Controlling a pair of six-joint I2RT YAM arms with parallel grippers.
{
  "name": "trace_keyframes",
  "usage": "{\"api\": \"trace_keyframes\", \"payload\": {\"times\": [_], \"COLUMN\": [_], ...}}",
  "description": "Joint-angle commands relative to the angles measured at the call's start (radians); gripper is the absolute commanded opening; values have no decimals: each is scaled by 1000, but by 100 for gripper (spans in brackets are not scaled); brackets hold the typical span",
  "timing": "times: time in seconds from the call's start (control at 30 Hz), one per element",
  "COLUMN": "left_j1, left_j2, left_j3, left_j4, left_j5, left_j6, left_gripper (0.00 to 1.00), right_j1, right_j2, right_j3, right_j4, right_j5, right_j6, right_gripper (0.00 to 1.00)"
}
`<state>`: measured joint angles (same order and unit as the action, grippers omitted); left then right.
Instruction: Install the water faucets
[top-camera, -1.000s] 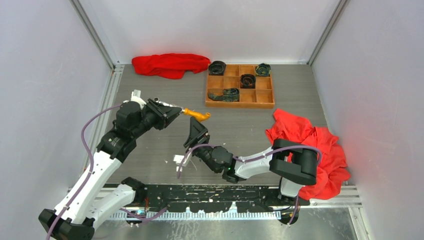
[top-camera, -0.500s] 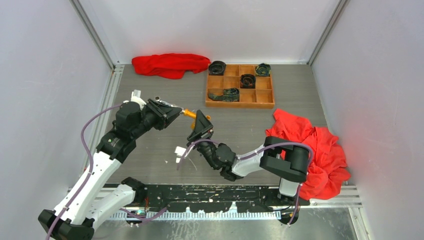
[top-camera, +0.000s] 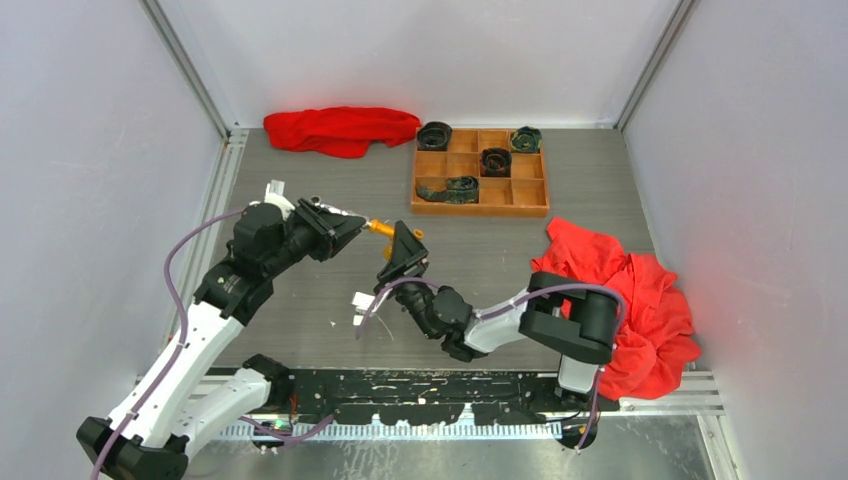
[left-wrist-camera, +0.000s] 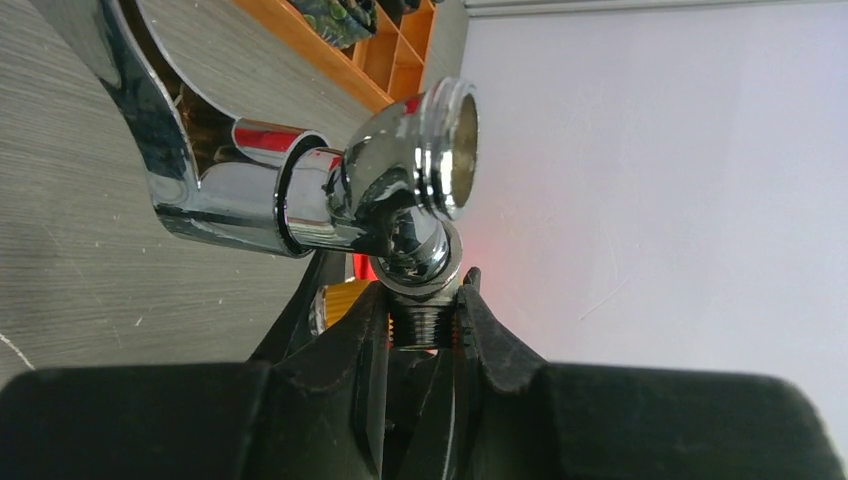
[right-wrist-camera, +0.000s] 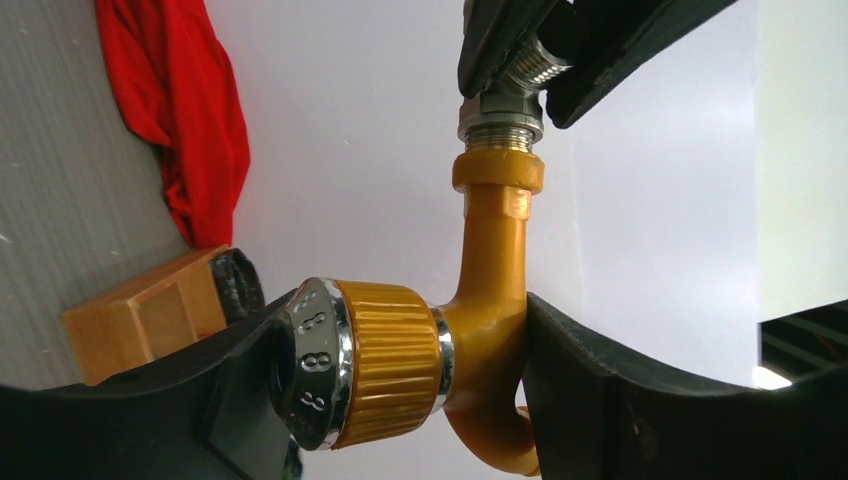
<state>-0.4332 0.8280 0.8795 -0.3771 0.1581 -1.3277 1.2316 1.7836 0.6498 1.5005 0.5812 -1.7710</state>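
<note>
Left end effector (left-wrist-camera: 425, 315): clenched on the threaded stub of the shiny silver chrome faucet piece with small handle (left-wrist-camera: 395, 190), held in the air over the grey wood-grain counter (top-camera: 300, 180), left of centre.

Right end effector (right-wrist-camera: 425, 390): grasping the orange-yellow faucet piece with bent spout (right-wrist-camera: 490, 270), held wide across the ribbed knob and the pipe body.

Both pieces aloft between the two arms, meeting end to end. Orange nut end touching the silver piece's threaded end in the right wrist view, a few threads showing above the nut. Cannot tell how deep the engagement goes.

Step in hand, as a judgement: screwing the two pieces together, probably partway.

Next move calls for keeping both axes in line, rotating one wrist about the thread axis with the other rigid, and re-gripping if wrist travel runs out. Risks: cross-threading if tilted, slip on smooth chrome.

Nothing needed from the wooden compartment tray (top-camera: 500, 211) holding dark rolled items (top-camera: 496, 160), well apart at the far side.
</note>
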Motion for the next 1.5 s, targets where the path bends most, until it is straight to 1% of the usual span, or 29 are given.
{"api": "trace_keyframes", "payload": {"times": [0.0,0.13,0.2,0.27,0.33,0.4,0.47,0.57,0.6,0.7,0.83,1.0,1.1,1.17,1.2,1.27,1.33,1.4,1.47], "left_j1": [-2,-1,-1,-1,-1,0,-1,1,0,-1,1,1,0,1,0,0,0,0,1], "left_j2": [0,12,16,22,25,26,22,13,10,4,3,-3,-7,-10,-10,-12,-16,-18,-19], "left_j3": [19,19,20,24,26,27,26,26,27,25,28,32,31,27,27,27,27,29,33], "left_j4": [106,112,117,121,125,124,124,120,118,113,114,109,111,113,113,114,111,108,103], "left_j5": [17,18,18,22,23,22,20,17,16,16,21,20,21,21,21,22,20,20,20], "left_j6": [4,3,2,2,3,3,4,4,4,4,4,6,7,8,7,7,10,9,10], "left_gripper": [0,0,0,0,0,0,0,0,0,0,0,0,0,0,0,0,0,0,0], "right_j1": [27,32,30,24,14,2,-22,-81,-108,-195,-271,-379,-466,-510,-528,-556,-575,-583,-586], "right_j2": [-169,-361,-454,-521,-556,-573,-582,-586,-587,-575,-553,-537,-506,-464,-438,-379,-316,-301,-327], "right_j3": [-15,4,34,71,120,174,216,252,259,285,312,297,246,196,175,133,85,55,45], "right_j4": [-84,-473,-677,-825,-964,-1082,-1162,-1219,-1228,-1235,-1238,-1162,-1018,-849,-778,-609,-474,-437,-540], "right_j5": [-17,-72,-155,-228,-321,-427,-525,-674,-741,-850,-930,-1027,-1116,-1188,-1203,-1228,-1225,-1204,-1166], "right_j6": [213,547,718,870,990,1130,1259,1443,1503,1677,1859,2131,2378,2584,2698,2889,3032,3065,3003], "right_gripper": [31,29,28,28,28,28,29,31,31,31,31,31,32,38,43,48,59,71,79]}}
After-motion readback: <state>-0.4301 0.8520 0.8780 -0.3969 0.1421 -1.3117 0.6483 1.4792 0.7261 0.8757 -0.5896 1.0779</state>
